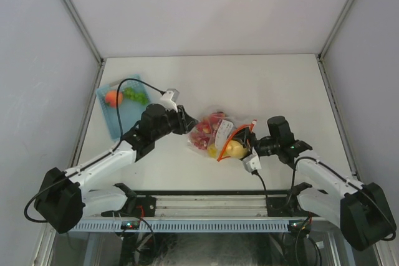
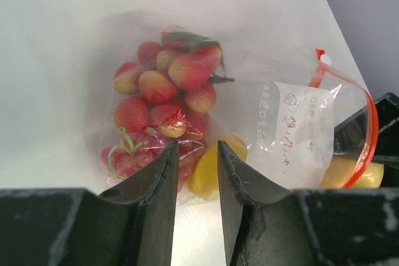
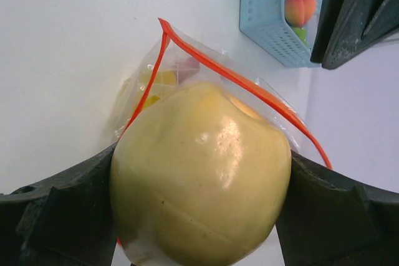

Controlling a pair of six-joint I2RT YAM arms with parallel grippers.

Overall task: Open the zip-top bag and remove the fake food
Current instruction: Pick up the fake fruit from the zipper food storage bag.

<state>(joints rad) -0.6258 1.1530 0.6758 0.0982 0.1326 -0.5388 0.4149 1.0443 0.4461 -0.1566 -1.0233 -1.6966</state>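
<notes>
Zip-top bag [image 1: 209, 132] lies stretched between the two grippers, long axis running from one to the other, its red-orange zip strip [image 3: 249, 88] gaping toward the right gripper [image 3: 201, 172]. The white label [image 2: 305, 123] carries handwriting I can't read. That gripper clamps a yellow fruit [image 3: 199, 197] at the mouth. The left gripper [image 2: 196, 154] is slightly open and empty above the far, sealed end.
</notes>
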